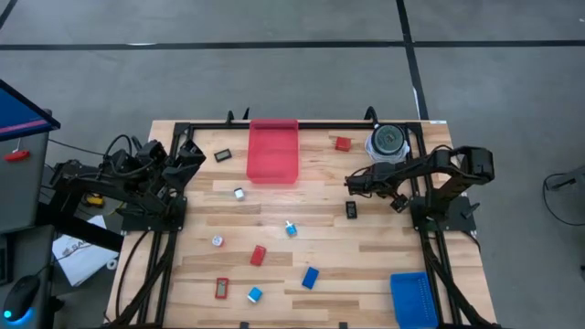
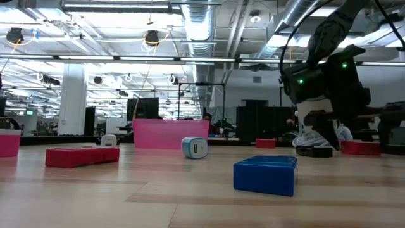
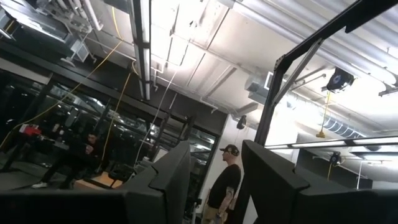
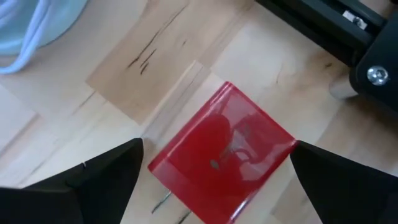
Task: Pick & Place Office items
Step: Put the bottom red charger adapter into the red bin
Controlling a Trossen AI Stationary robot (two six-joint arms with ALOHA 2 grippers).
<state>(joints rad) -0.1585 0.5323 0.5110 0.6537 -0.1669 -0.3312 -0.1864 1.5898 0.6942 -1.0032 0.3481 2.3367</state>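
Where the right arm reaches in from the table's right edge, its right gripper [image 1: 352, 183] hangs over the wood between the right rail and a flat black rectangle [image 1: 351, 209] nearer the middle. Seen through that arm's wrist camera, the two dark fingers [image 4: 102, 180] are spread wide, with a red block [image 4: 222, 152] lying on the boards between them — nothing is pinched and neither finger touches it. The block sits cornerwise to the fingers, its edges running roughly along and square to the planks; whether one side is longer cannot be told.

From above, other office items are scattered over the table: a red block [image 1: 258, 255] and a blue block [image 1: 310, 277] toward the near edge, each turned slightly off the plank lines, pale cubes [image 1: 291, 228] around the middle, and a small whitish round piece [image 1: 218, 241] left of them. A large red tray [image 1: 273, 151] lies against the far rail; a blue tray [image 1: 419, 299] fills the near right corner.

The left gripper [image 1: 192, 157] waits at the far left corner — its wrist view looks up at the ceiling, its fingers [image 3: 158, 186] apart and empty.
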